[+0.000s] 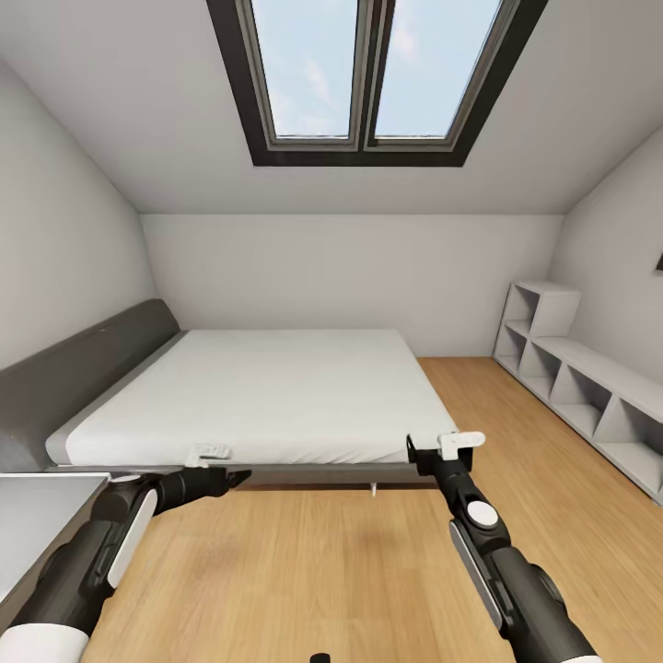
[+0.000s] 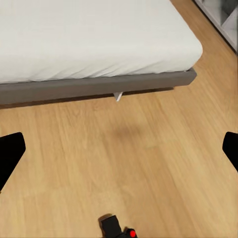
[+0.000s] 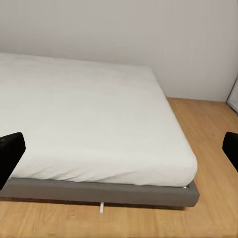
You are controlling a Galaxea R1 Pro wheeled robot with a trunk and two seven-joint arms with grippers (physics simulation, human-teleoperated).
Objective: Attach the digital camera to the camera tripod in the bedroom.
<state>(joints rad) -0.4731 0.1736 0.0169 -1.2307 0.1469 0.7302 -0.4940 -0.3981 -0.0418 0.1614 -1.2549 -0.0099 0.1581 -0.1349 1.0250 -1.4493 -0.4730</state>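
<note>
The digital camera [image 2: 117, 228], small and black with a red button, lies on the light wood floor at the edge of the left wrist view; a dark bit of it [image 1: 319, 657] shows at the bottom of the head view. My left gripper [image 1: 232, 479] [image 2: 119, 153] hangs open above the floor, apart from the camera. My right gripper [image 1: 440, 449] [image 3: 119, 153] is open too, held level toward the bed with nothing between its fingers. The camera tripod is out of view.
This is the bedroom: a grey-framed white bed [image 1: 267, 391] stands ahead, under a double skylight [image 1: 373, 74]. A white cubby shelf [image 1: 575, 378] runs along the right wall. A grey surface [image 1: 37, 516] juts in at the left, by my left arm.
</note>
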